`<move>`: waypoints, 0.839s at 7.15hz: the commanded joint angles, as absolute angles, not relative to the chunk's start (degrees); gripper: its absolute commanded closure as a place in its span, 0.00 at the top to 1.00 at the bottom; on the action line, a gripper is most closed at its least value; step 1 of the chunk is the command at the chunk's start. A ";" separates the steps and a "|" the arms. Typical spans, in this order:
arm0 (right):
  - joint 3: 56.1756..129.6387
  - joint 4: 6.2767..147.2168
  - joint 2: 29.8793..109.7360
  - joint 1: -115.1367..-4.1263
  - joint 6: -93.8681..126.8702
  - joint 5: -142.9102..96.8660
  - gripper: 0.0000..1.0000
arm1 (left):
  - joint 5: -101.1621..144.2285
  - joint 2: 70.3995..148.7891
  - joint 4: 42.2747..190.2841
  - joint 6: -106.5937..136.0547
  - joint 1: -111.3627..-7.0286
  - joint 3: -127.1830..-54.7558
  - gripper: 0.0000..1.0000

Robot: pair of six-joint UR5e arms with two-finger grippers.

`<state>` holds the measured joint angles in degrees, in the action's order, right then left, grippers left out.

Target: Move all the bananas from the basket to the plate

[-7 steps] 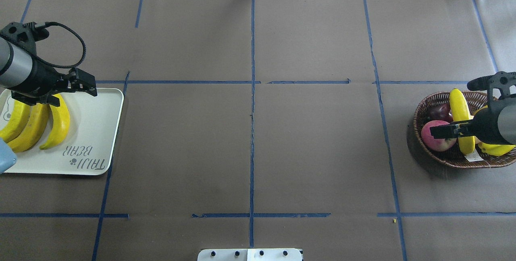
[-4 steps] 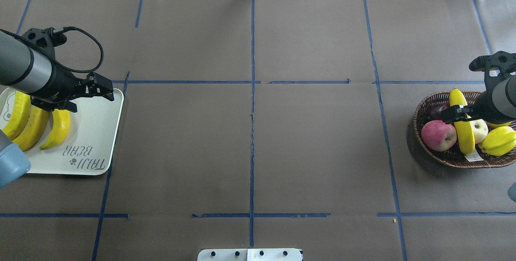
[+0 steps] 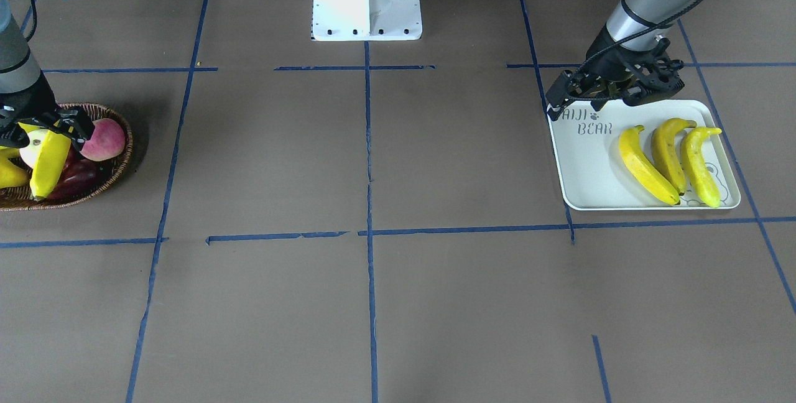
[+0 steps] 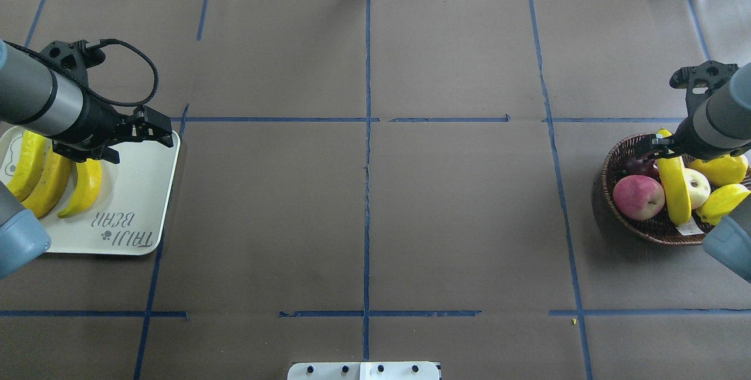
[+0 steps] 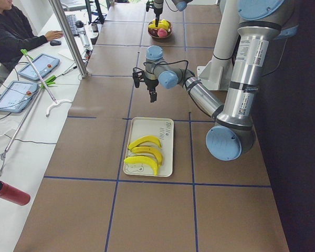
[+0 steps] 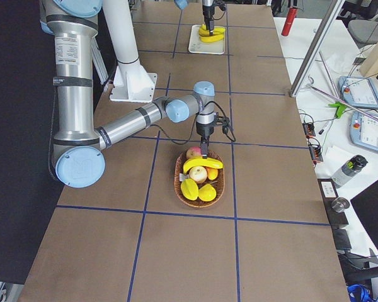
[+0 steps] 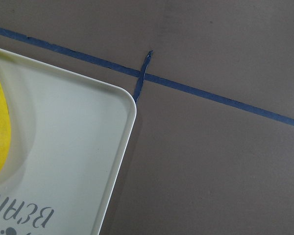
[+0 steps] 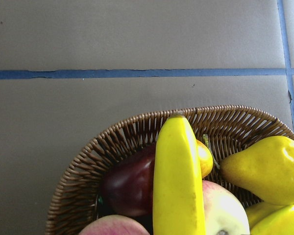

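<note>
Yellow last banana (image 4: 675,192) atop apples (image 4: 638,197) in basket (image 8: 83,166), 3 bananas (image 3: 665,151) on plate (image 3: 591,166); right gripper (image 4: 645,146), jaws spread, hovers at its tip, where an end grab may pivot and slip; left gripper (image 4: 167,135) unclenched, empty.

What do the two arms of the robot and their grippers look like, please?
Both arms, the left arm and the right arm, are silver-grey metal tubes with pale blue round joint caps and a small printed label. Each wrist section is black. The left gripper and the right gripper are black, with two thin fingers. A black ribbed cable loops beside the left wrist.
</note>
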<state>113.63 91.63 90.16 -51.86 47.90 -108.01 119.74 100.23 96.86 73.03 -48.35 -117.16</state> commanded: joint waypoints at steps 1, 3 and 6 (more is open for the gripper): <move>112.24 91.67 90.35 -51.94 47.81 -107.49 1.00 | 119.71 100.28 96.86 73.04 -48.34 -117.16 0.99; 110.67 91.58 90.18 -51.86 47.99 -107.49 0.99 | 119.71 100.28 96.86 73.04 -48.34 -117.25 0.99; 110.04 91.67 90.35 -51.24 48.08 -107.49 0.99 | 119.62 100.28 96.86 73.04 -48.34 -117.25 0.99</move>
<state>110.47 91.64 90.18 -51.52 48.00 -107.49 119.65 100.28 96.86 73.04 -48.34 -117.24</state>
